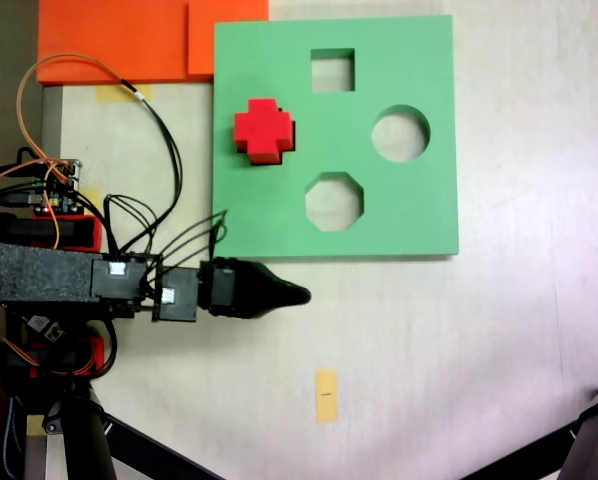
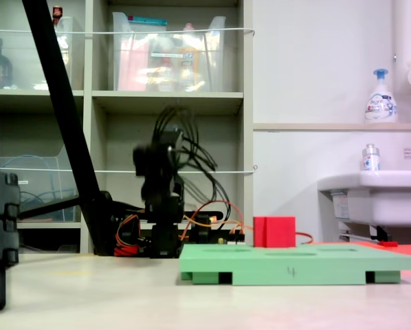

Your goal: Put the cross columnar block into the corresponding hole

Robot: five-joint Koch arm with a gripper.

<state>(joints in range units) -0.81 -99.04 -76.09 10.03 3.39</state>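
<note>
The red cross block [image 1: 264, 131] stands upright in a cutout near the left edge of the green board [image 1: 409, 215], as the top-down fixed view shows. Square [image 1: 332, 70], round [image 1: 400, 134] and octagonal [image 1: 333, 201] holes hold nothing. The gripper [image 1: 297, 294] lies off the board; jaw state cannot be told. The low fixed view shows the block [image 2: 274, 232] protruding above the board [image 2: 295, 265].

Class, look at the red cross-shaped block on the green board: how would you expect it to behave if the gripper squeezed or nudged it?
The red cross block looks like matte foam, so probably light and slightly squashy under the gripper. Its flat base on the green board and its squat, upright side profile suggest sliding rather than rolling. The notched sides may give the jaws good purchase.
</note>
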